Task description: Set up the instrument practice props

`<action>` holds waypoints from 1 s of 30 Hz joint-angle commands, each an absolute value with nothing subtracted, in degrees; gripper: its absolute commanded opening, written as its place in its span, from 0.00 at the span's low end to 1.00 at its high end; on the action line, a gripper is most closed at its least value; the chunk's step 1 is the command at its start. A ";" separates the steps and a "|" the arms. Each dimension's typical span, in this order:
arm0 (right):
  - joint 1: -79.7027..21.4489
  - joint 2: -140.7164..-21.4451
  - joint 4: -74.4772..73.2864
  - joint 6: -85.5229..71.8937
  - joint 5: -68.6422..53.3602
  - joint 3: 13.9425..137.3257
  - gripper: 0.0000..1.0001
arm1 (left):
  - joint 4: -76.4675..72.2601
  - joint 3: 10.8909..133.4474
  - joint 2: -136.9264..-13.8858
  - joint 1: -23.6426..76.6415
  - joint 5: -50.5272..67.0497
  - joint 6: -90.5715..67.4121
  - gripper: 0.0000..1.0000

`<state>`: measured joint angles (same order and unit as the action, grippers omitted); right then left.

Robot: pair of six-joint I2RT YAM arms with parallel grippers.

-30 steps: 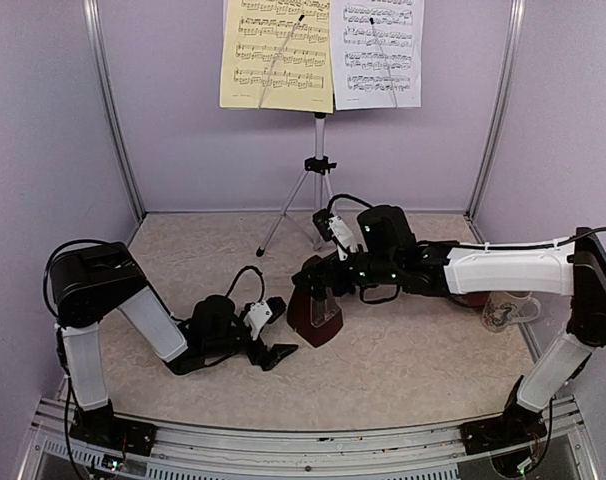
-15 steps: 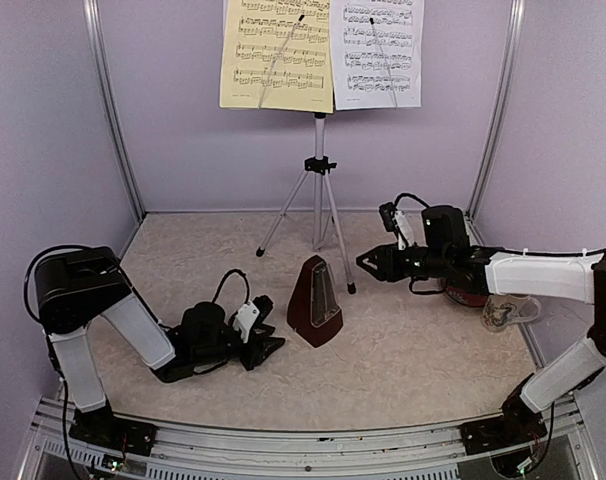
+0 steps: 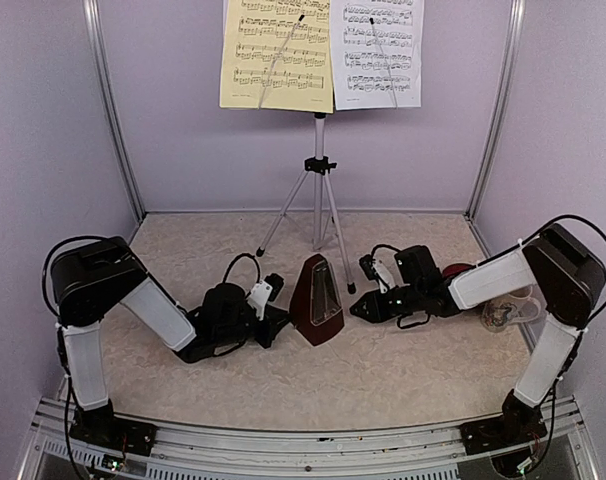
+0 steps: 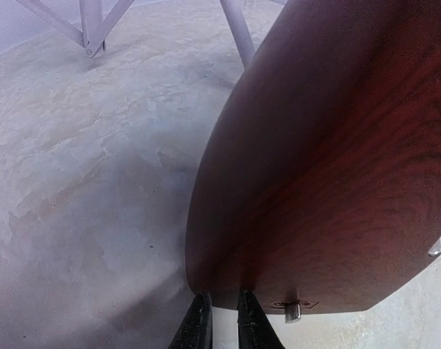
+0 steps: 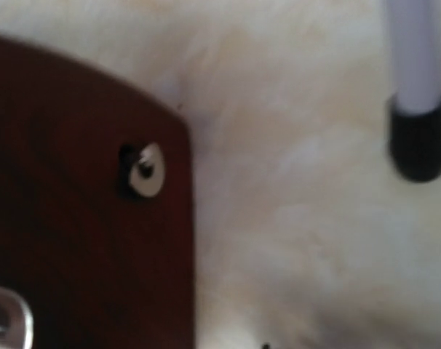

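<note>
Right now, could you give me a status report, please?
Left gripper shut, empty, at metronome base. Right gripper low on its other side, jaws unclear. Yellow sheet, white sheet on stand. Tripod leg close by metronome.

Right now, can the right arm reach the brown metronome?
Probably yes. The right arm has its jaws low just beside the metronome, with only bare table between them; the stand's foot lies behind that path.

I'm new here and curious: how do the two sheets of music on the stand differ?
The yellow sheet is on the left, the white sheet on the right. The yellow sheet is wider and hangs lower than the white sheet. Both carry printed staves and sit side by side on the music stand.
</note>
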<state>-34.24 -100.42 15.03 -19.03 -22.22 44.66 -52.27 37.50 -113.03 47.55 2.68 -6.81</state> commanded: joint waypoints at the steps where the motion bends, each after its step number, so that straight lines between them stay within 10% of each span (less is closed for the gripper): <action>1: -36.21 -103.05 20.08 -18.36 -24.41 44.64 0.24 | -49.78 40.88 -114.82 46.42 2.77 -6.86 0.14; 15: -43.78 -106.48 25.19 -21.08 -26.66 44.61 0.24 | -49.36 35.41 -105.38 40.64 2.12 -11.08 0.29; 22: -48.65 -109.28 29.05 -23.14 -27.90 46.79 0.27 | -55.10 22.26 -90.87 40.49 -1.12 -16.64 0.74; 30: -49.35 -112.29 32.53 -22.45 -29.89 52.24 0.28 | -54.38 18.60 -80.65 48.60 -4.93 -8.84 0.99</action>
<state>-48.93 -110.65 28.03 -22.65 -28.27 48.10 -52.18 19.11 -83.40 45.39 -2.92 -12.71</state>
